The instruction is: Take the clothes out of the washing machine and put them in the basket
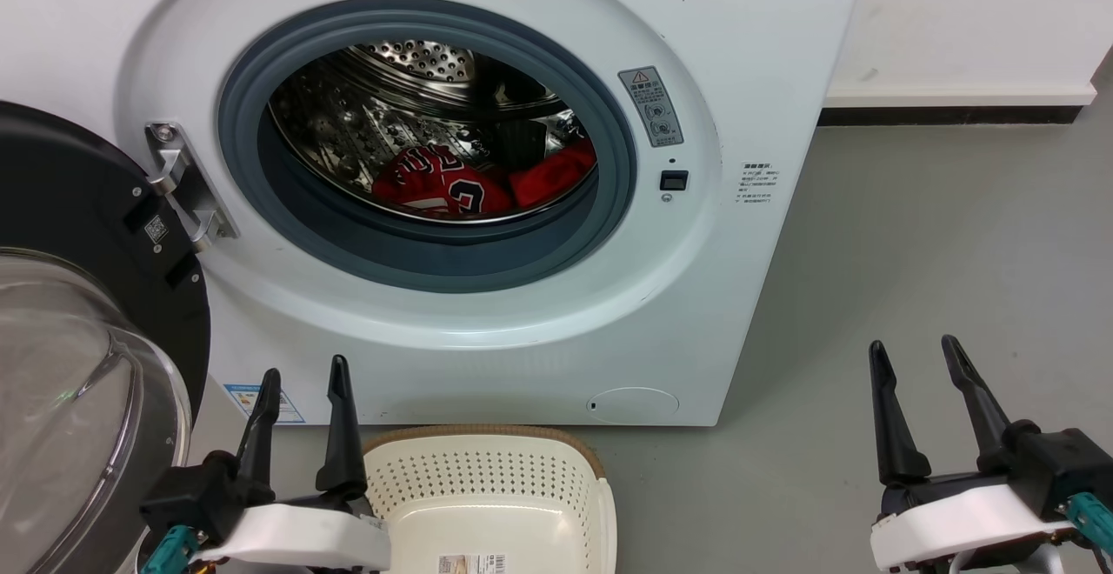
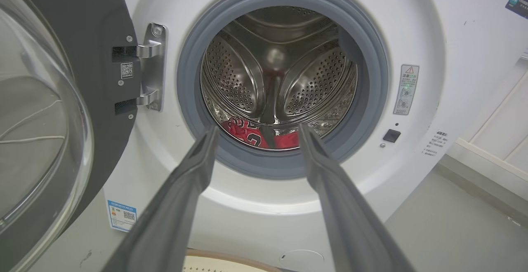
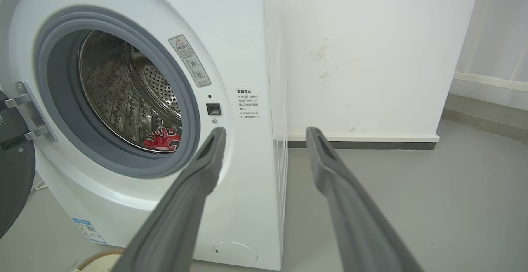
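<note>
The white washing machine (image 1: 487,330) stands with its round door (image 1: 78,313) swung open to the left. Inside the steel drum lie the clothes: a red jersey with lettering (image 1: 439,184) and a plain red garment (image 1: 552,176) to its right. The jersey (image 2: 243,131) and the plain garment (image 2: 288,140) also show between the left fingers, and the jersey (image 3: 163,138) shows from the right wrist. The cream basket (image 1: 487,491) sits on the floor in front of the machine, nothing but a label inside. My left gripper (image 1: 302,378) is open at the basket's left. My right gripper (image 1: 917,355) is open over bare floor, right of the machine.
Grey floor (image 1: 913,252) stretches to the right of the machine up to a white wall with a dark skirting (image 1: 948,113). The open glass door takes up the space at the far left. A grey rubber ring (image 1: 435,252) lines the drum opening.
</note>
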Controlling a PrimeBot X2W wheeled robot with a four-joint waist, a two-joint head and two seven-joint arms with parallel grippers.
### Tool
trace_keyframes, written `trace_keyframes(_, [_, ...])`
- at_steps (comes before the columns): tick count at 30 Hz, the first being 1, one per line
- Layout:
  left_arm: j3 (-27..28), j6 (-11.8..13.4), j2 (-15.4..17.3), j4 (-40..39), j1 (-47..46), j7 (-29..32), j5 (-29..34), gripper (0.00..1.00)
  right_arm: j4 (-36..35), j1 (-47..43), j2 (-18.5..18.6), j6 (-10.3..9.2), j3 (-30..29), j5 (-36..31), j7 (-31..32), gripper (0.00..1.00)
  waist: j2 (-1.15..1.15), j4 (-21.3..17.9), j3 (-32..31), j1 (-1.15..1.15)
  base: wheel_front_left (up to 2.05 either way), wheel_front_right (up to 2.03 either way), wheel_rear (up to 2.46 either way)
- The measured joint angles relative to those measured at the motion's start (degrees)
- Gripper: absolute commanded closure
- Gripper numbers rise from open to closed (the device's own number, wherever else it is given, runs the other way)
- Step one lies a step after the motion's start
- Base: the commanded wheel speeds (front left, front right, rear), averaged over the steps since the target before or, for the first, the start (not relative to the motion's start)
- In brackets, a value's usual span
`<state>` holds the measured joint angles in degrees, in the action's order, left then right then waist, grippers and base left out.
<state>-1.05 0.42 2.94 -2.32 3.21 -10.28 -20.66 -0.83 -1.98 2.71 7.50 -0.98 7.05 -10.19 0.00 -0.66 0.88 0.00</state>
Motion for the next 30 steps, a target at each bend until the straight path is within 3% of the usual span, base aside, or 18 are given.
trace_keyframes(13, [-2.57, 0.20, 1.18, 1.58, 0.67, -1.56, 7.90, 0.00, 0.76, -0.66, 0.01, 0.00, -0.71, -7.10, -1.66, 0.00, 0.00, -0.48, 0.32, 0.00, 0.00, 0.00, 0.00])
trace_keyframes(25, [-4.50, 3.44, 2.09, 0.33, 0.67, -3.02, 12.85, 0.00, -0.20, -0.74, 0.03, 0.00, -1.03, -10.14, -3.00, 0.00, 0.00, -0.61, 0.49, 0.00, 0.00, 0.00, 0.00])
trace_keyframes(30, [-2.93, 2.59, 1.47, 0.79, 1.25, -3.66, 13.76, 0.00, -0.02, -0.96, 0.03, 0.00, -1.67, -11.20, -3.90, 0.00, 0.00, -0.61, 0.41, 0.00, 0.00, 0.00, 0.00])
